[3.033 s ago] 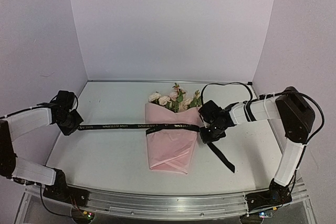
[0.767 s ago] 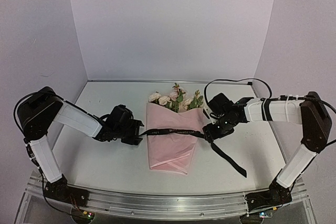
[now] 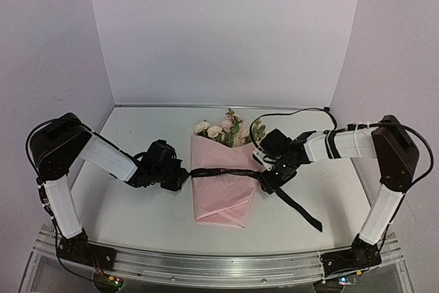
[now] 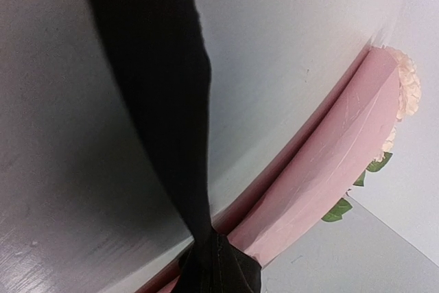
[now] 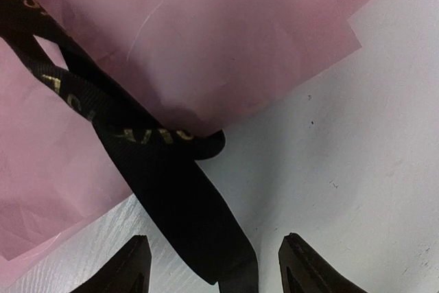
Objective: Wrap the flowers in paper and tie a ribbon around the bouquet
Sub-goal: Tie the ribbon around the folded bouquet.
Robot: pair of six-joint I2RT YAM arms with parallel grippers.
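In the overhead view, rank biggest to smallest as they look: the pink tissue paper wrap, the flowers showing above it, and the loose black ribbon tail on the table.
1. Light pink tissue paper wrap, clearly largest.
2. Pale pink and cream flowers with green leaves.
3. Loose black ribbon tail, long but narrow.

Tabletop point(image 3: 130, 214) bare in front of the bouquet point(image 3: 223, 197) and at far left, left hand point(image 3: 180, 179) and right hand point(image 3: 269, 184) crowd its flanks, ribbon point(image 3: 298, 207) tail lies across near-right tabletop.
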